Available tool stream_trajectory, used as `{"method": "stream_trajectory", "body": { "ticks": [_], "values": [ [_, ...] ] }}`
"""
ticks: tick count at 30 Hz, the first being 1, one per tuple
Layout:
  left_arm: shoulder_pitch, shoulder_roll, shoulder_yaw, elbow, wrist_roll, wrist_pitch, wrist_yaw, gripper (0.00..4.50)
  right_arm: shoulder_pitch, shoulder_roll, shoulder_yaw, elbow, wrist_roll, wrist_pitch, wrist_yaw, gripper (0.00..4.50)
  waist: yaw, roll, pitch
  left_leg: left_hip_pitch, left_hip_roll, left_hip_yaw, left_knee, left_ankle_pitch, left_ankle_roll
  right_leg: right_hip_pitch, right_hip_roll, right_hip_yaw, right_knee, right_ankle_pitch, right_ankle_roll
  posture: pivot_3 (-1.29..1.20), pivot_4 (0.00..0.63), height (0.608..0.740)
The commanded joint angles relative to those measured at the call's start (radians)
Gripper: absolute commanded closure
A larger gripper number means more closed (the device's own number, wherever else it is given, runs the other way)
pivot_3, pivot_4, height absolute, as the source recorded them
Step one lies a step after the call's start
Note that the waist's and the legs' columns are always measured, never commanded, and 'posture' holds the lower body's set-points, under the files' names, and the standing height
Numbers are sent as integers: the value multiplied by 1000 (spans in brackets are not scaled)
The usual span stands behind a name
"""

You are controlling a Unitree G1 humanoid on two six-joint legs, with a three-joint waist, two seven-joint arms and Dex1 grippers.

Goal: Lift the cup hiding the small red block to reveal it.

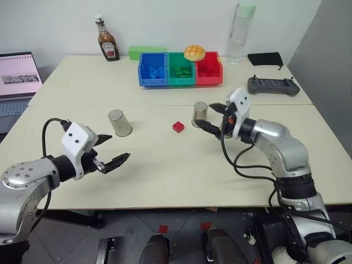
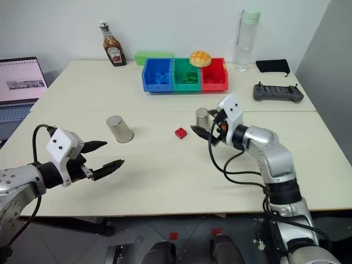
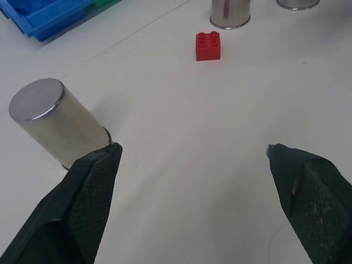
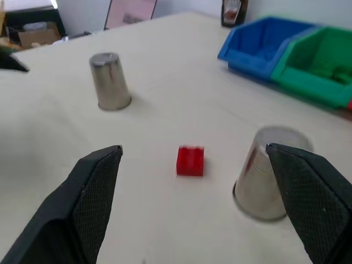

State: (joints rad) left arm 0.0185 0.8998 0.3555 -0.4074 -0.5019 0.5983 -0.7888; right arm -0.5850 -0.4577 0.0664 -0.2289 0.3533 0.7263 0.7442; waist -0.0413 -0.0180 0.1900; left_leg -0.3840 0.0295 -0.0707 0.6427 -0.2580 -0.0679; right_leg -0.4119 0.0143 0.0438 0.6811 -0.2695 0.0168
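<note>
Small red block point(image 1: 178, 126) sits exposed on the table point(image 1: 165, 176), uncovered, between 2 upturned steel cups, much closer to the right one. No cup covers it, so the reveal appears done as far as the views show.

Cup positions: one cup point(image 1: 200, 114) stands mouth-down just beside the block on the robot's right side, close to the right gripper point(image 1: 210, 116); it stands apart from the block. A second cup point(image 1: 119, 122) stands mouth-down well apart on the left. The left wrist view catches the rim of a third cup point(image 3: 297, 4) past the block.

Right gripper: jaws spread wide, holding nothing, the near cup just in front of 1 finger in the wrist view. Whether a finger touches the cup cannot be told.

Left gripper point(image 1: 110, 150): jaws wide apart, empty, hovering over the table near the left cup.

Remaining: judged little or nothing; block visible, both grippers free.
</note>
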Motion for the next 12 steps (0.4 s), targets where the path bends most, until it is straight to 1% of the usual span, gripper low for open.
{"method": "stream_trajectory", "body": {
  "ticks": [1,6,12],
  "values": [
    [18,18,40,-29,3,-30,-30,0,62,-59,1,-109,35,39,36,47,-2,0,0,0,0,0,0,0,0,0,0,0,0,0,0,0,150,740],
    [21,31,42,-12,19,-52,-53,0,153,-120,-11,-166,40,54,25,47,0,0,0,0,0,0,0,0,0,1,1,0,0,0,0,0,150,740],
    [-9,26,43,17,16,-66,-62,0,162,-105,-27,-174,45,66,-22,47,-3,0,0,1,0,1,0,0,0,1,1,1,0,0,1,0,150,740]
  ]
}}
